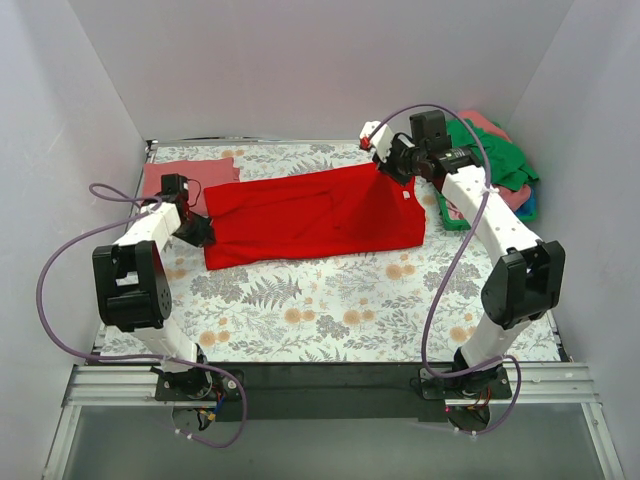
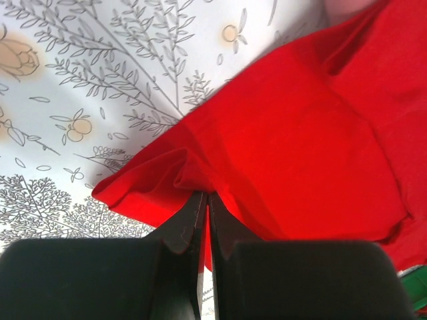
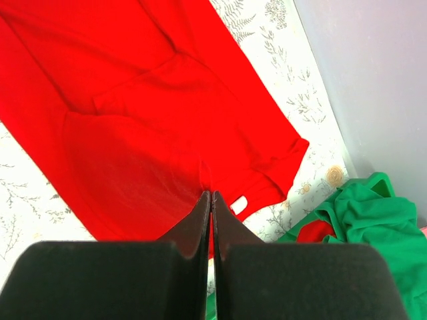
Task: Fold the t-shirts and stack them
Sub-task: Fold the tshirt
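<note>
Left gripper (image 2: 205,197): jaws closed, pinching a bunched edge of the red t-shirt (image 1: 315,215) at its left end. Right gripper (image 3: 211,195): jaws closed, pinching the same shirt near its collar.

Red t-shirt: spread lengthwise across the floral tablecloth (image 1: 330,310). A salmon-pink t-shirt (image 1: 185,178) lies far left and a green t-shirt (image 1: 500,160) is heaped far right.

Handling: move both pinched edges together, level and taut, so the fold lands square.

Markings: white neck label (image 3: 239,205), no legible writing.
</note>
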Tool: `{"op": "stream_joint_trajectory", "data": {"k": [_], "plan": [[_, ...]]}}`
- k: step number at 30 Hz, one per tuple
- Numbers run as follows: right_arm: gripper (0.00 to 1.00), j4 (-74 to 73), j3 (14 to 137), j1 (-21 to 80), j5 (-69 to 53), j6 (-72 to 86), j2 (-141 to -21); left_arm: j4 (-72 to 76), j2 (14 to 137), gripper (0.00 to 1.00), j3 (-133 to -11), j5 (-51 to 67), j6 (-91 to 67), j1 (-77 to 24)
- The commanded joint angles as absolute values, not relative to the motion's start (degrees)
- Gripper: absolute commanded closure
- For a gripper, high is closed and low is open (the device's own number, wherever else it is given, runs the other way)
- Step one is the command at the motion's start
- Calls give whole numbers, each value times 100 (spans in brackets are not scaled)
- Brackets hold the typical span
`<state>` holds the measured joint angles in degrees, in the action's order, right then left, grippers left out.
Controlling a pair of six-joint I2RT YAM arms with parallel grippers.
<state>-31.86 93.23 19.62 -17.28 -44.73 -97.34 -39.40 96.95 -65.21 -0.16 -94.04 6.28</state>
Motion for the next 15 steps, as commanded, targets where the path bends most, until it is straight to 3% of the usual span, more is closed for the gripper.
{"op": "stream_joint_trajectory", "data": {"k": [1, 15], "plan": [[99, -2910, 9668, 1934, -1679, -4351, -9782, -4017, 9686, 100, -6846, -9, -9290, 677], [99, -2733, 10186, 1854, -1635, -4263, -10010, -4227, 9949, 100, -7435, -88, -9079, 694]]}}
